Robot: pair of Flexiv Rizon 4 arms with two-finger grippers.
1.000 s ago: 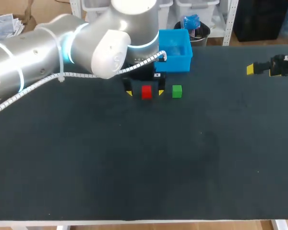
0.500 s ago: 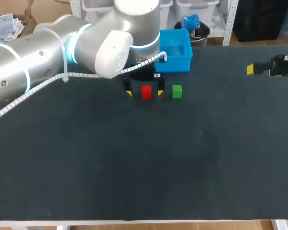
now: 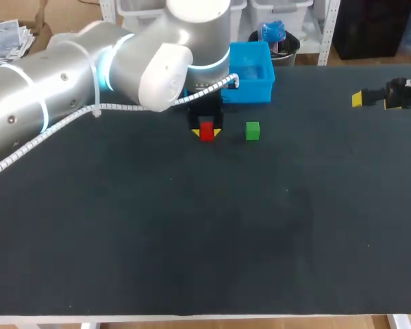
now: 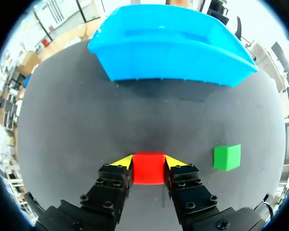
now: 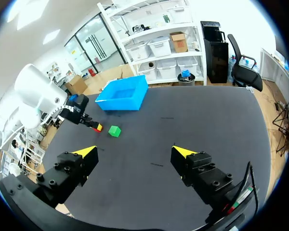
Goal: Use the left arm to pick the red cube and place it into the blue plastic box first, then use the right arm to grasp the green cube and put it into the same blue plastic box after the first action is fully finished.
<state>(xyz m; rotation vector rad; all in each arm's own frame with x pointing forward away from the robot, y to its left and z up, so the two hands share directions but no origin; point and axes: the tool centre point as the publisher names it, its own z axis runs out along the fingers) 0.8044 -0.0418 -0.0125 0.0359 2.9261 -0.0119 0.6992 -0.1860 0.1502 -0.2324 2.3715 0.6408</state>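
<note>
Fingers (image 4: 123,161) of the left gripper (image 4: 148,162) press the red cube (image 4: 148,171) from both sides on the table (image 4: 86,120), with the green cube (image 4: 227,157) close beside it and the box (image 4: 168,62) ahead, while the right gripper (image 5: 135,151) hangs open, well apart from them all.

Bright, even overhead light falls on the matte dark bench (image 3: 192,240), which gives back almost no glare. The left arm (image 3: 68,89) carries white highlights on its silver shell. In the left wrist view the blue box (image 4: 168,53) casts a soft shadow toward the fingers (image 4: 121,162); the room beyond is washed out white.
</note>
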